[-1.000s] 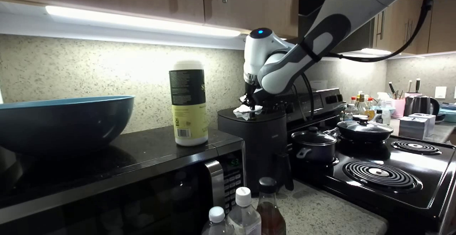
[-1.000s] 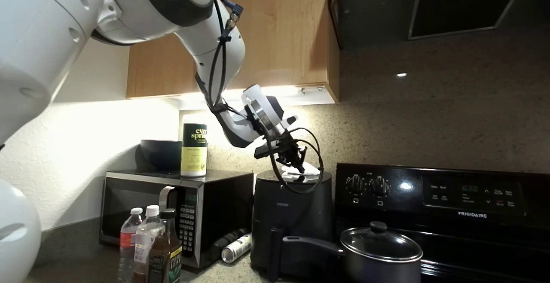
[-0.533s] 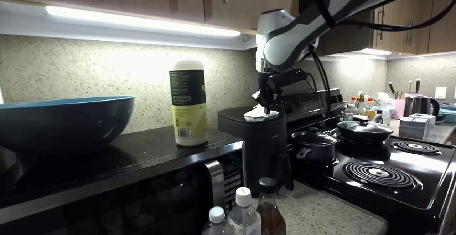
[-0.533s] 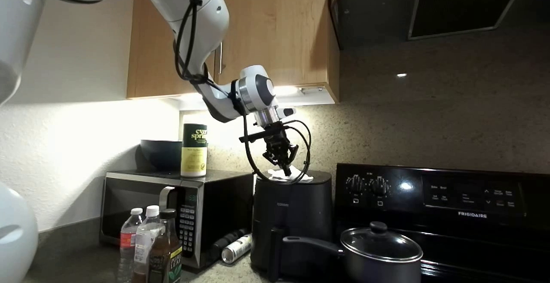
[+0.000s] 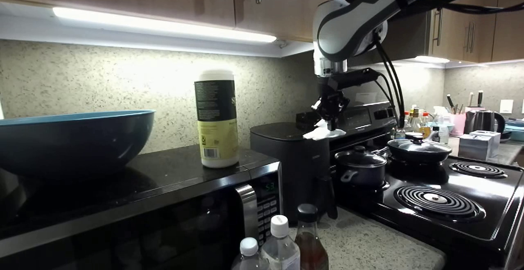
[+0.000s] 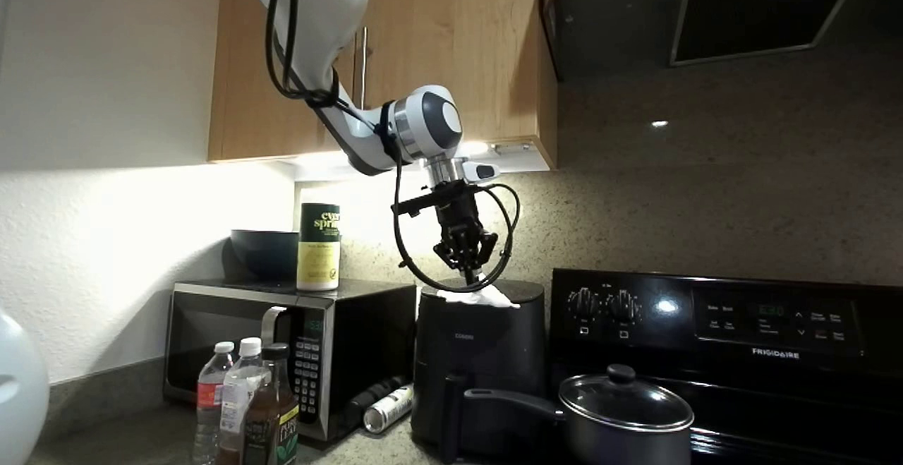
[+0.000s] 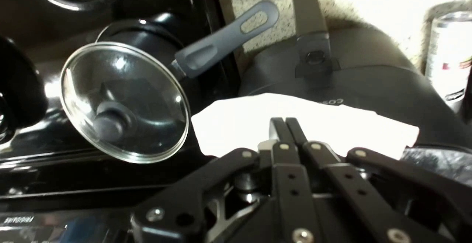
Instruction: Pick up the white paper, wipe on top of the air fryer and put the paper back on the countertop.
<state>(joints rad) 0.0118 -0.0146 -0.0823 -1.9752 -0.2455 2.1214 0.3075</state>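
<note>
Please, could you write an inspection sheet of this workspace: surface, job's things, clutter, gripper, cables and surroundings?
Surface: speckled grey-beige stone-look countertop, partly hidden.
Job's things: crumpled white paper towel at the top edge of the boxy black air fryer; contact cannot be told.
Clutter: two clear white-capped plastic bottles and a black-capped bottle of brown liquid stand before the black microwave; a silver-rimmed can lies beside the air fryer.
Gripper: black fingers shut on the paper towel.
Cables: black cables loop beside the gripper; contact with the fryer uncertain.
Surroundings: black coil-burner stove with a dark glass-lidded saucepan; light wooden cupboards overhead.
</note>
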